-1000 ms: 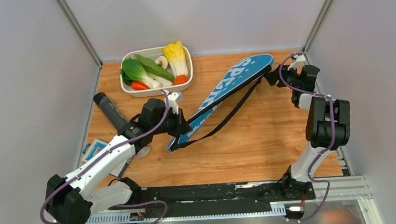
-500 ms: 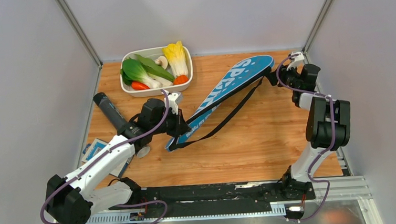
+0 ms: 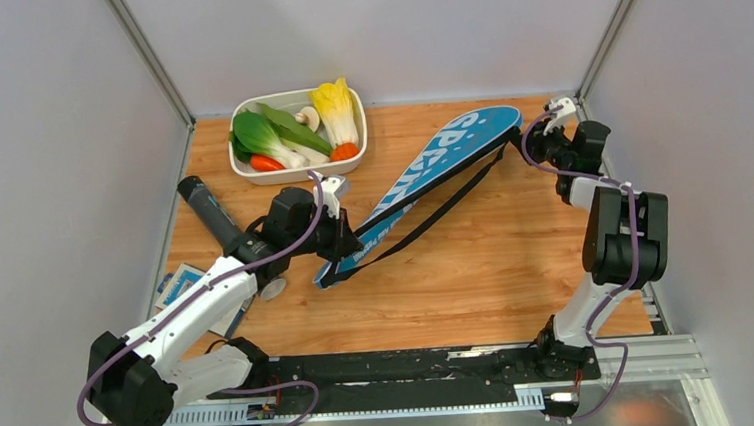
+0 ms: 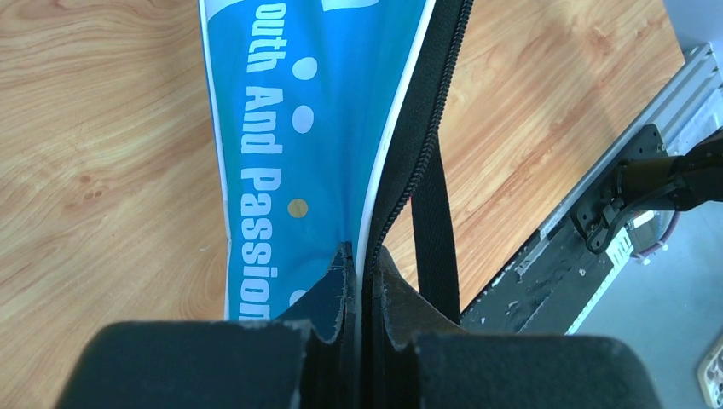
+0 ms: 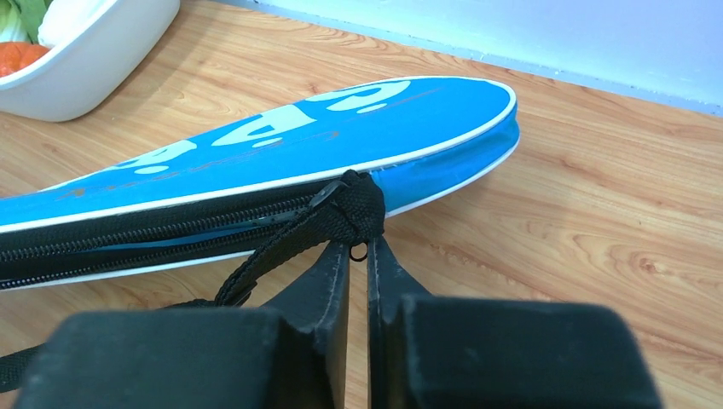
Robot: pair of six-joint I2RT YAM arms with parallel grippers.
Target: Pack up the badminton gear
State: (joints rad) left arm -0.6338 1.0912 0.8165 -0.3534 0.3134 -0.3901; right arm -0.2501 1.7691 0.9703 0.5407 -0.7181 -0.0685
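Both jaws pinching cover (image 3: 446,151), at opposite ends

White print "outh And Passion" on blue cover (image 4: 290,128), running straight ahead of left tool (image 4: 362,264); leading letter cut off by frame edge. Large white "SPORT" on cover's wide end, just ahead of right tool (image 5: 358,256); foreshortened, only partly legible from that wrist.

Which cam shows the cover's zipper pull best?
Right wrist: the zipper pull is close up, at the strap end on the cover. Left wrist shows only zipper teeth; top external, too small to tell.
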